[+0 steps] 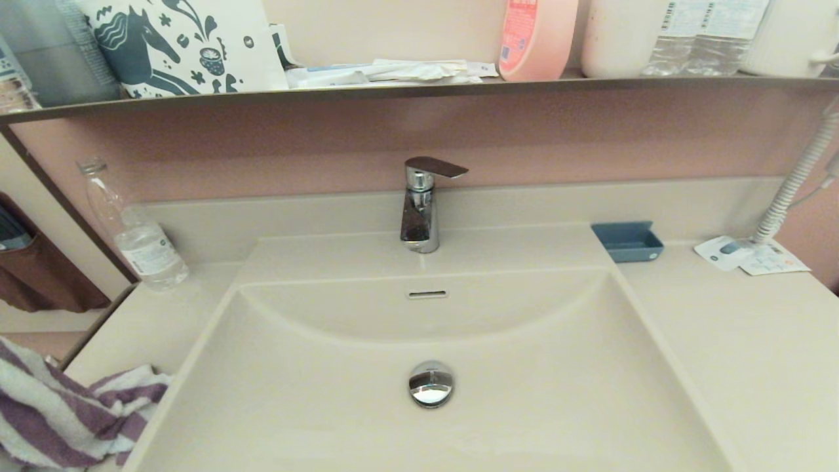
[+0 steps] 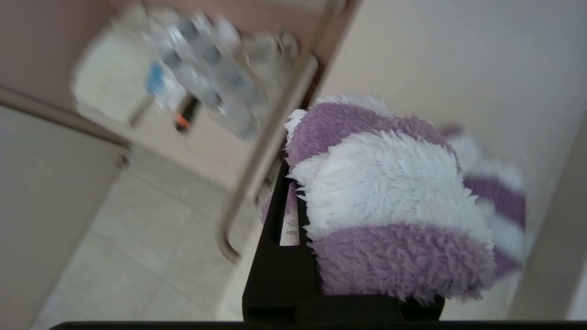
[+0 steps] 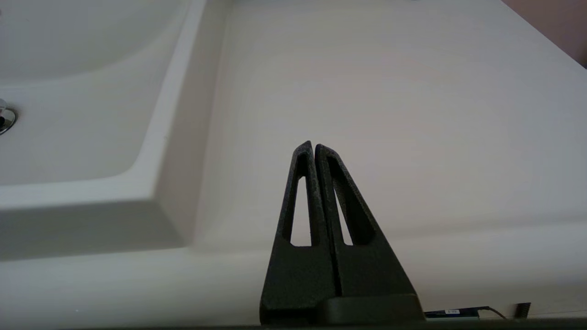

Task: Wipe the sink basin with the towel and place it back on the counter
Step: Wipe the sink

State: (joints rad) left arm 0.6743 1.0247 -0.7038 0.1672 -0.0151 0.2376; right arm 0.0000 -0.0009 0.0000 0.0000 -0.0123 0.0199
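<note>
The purple-and-white striped towel is bunched at the front left corner of the counter, partly hanging past its edge. In the left wrist view the fluffy towel fills the space beside one black finger of my left gripper, which is shut on it; the other finger is hidden. The sink basin lies empty, with its drain plug and tap. My right gripper is shut on nothing, low over the counter right of the basin. Neither gripper shows in the head view.
A clear plastic bottle stands at the back left of the counter. A blue soap dish, paper leaflets and a coiled cord are at the back right. The dark-edged upper shelf carries bottles and packets.
</note>
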